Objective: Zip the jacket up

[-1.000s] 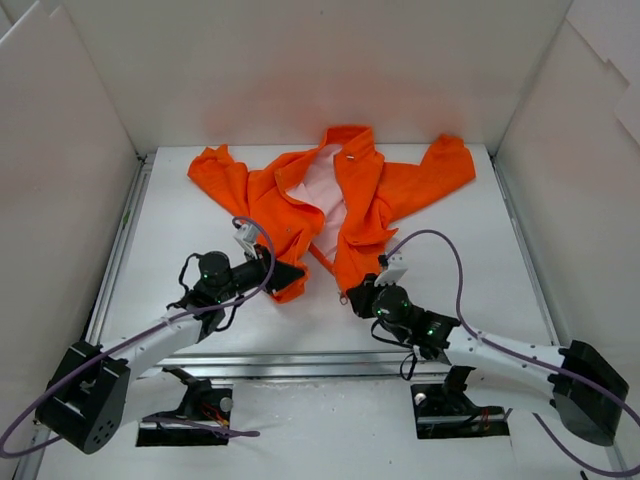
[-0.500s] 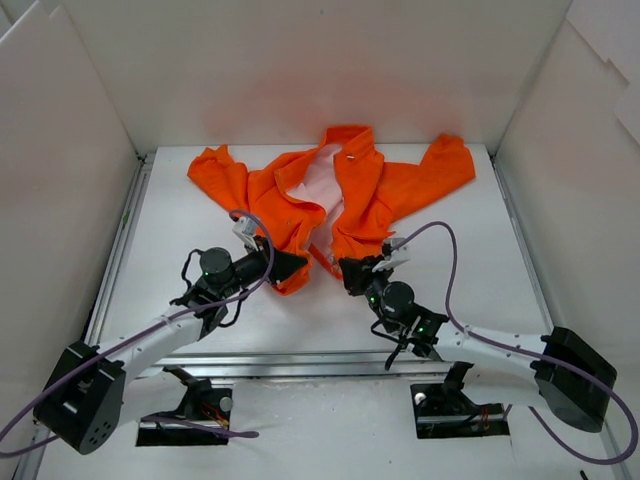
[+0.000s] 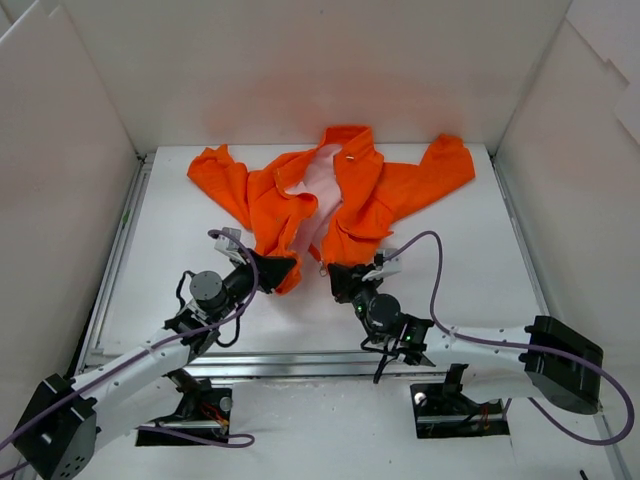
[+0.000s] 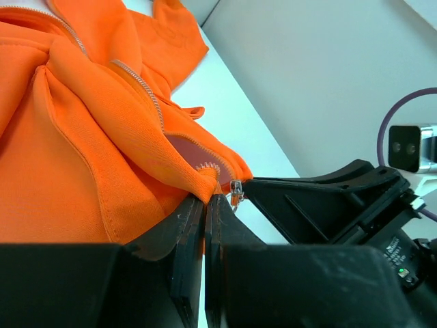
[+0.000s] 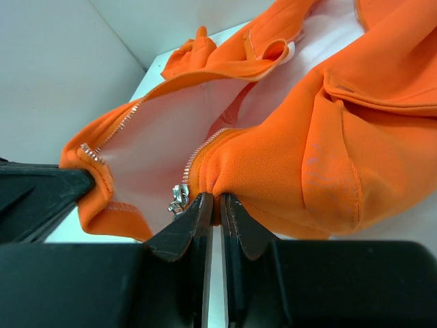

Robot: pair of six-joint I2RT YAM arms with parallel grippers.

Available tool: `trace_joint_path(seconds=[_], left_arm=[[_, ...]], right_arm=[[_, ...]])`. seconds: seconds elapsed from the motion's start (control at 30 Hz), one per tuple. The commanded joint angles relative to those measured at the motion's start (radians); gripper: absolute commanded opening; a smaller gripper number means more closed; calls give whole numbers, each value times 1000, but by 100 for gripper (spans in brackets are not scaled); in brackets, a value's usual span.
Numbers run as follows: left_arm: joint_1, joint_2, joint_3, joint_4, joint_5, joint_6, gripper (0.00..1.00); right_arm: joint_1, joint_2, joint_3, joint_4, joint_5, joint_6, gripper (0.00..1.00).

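The orange jacket (image 3: 300, 195) lies open on the white table, pink lining (image 3: 325, 185) showing, collar at the far side. My left gripper (image 3: 283, 270) is shut on the bottom corner of the jacket's left front panel (image 4: 136, 164), by its zipper teeth. My right gripper (image 3: 340, 275) is shut on the bottom hem of the right front panel (image 5: 300, 157), just beside the silver zipper slider (image 5: 179, 196). The slider also shows in the left wrist view (image 4: 236, 189). Both hems are lifted and close together.
White walls enclose the table on the left (image 3: 60, 190), back (image 3: 320, 70) and right (image 3: 570, 170). The jacket sleeves spread to the far left (image 3: 215, 165) and far right (image 3: 445, 165). A metal rail (image 3: 300, 365) runs along the near edge.
Both grippers have pulled the two bottom hem corners away from the table edge and toward each other; the gap between the front panels has narrowed. The jacket's lower part has bunched up.
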Motion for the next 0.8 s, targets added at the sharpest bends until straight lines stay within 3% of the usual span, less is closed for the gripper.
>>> trace_joint_path(seconds=[0.0, 0.43, 0.77], left_arm=[[-20, -2, 51, 82, -54, 37, 0], [-110, 28, 71, 111, -116, 103, 0], [-110, 18, 71, 125, -103, 113, 0]], right_arm=[[39, -6, 87, 48, 102, 53, 0], [84, 35, 158, -12, 147, 3, 0], [105, 44, 166, -20, 165, -16, 0]])
